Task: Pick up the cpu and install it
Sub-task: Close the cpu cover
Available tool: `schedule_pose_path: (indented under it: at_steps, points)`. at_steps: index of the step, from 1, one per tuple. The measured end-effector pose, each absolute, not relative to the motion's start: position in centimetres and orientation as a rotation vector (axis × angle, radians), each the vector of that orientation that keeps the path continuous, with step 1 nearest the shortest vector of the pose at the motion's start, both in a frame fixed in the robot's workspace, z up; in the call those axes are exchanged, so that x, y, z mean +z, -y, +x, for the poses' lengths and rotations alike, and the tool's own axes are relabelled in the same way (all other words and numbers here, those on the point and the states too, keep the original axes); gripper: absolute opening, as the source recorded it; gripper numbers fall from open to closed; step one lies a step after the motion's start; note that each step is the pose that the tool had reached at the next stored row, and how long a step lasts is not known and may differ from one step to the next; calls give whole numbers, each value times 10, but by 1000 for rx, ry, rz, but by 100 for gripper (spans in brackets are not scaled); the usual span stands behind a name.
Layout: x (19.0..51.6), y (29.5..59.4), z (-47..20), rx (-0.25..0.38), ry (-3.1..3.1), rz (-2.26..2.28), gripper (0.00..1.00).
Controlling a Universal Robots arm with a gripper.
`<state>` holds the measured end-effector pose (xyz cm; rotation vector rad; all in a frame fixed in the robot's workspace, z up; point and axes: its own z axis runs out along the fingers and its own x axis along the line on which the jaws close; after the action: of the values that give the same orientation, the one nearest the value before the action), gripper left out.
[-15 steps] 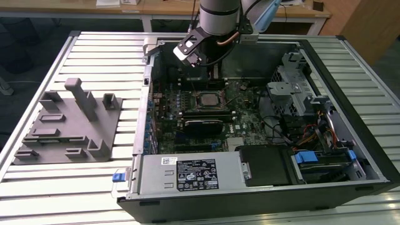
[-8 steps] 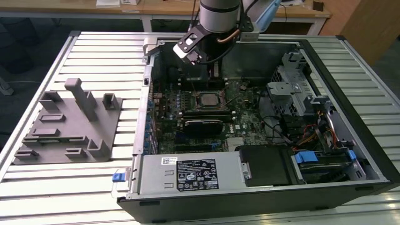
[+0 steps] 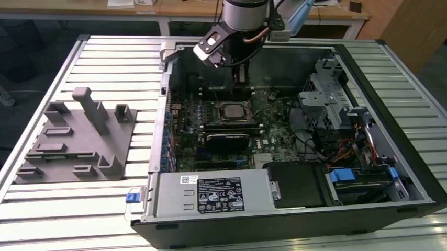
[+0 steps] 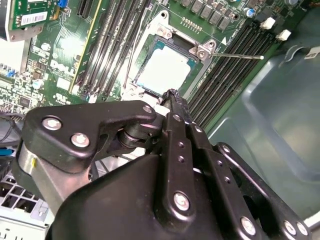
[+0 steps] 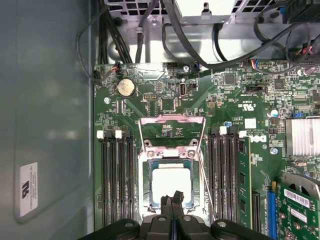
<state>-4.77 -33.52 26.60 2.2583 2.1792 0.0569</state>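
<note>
Gripper (image 5: 172,200) nearest in first wrist view: fingers pressed together, nothing clamped. Tips over near edge of cpu (image 5: 171,182); contact hard to judge. Cpu flat in socket, one edge hidden behind fingertips. Beyond it, load plate (image 5: 172,119) hinged up. Motherboard (image 5: 150,100) around it. Cables (image 5: 200,45) farthest, cut off.
</note>
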Motion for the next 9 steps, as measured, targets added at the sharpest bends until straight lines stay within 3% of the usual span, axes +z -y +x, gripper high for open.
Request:
schedule_pose_path:
  at_steps: [9]
  points:
    - [271,335,-48,57,-2179,2258,11]
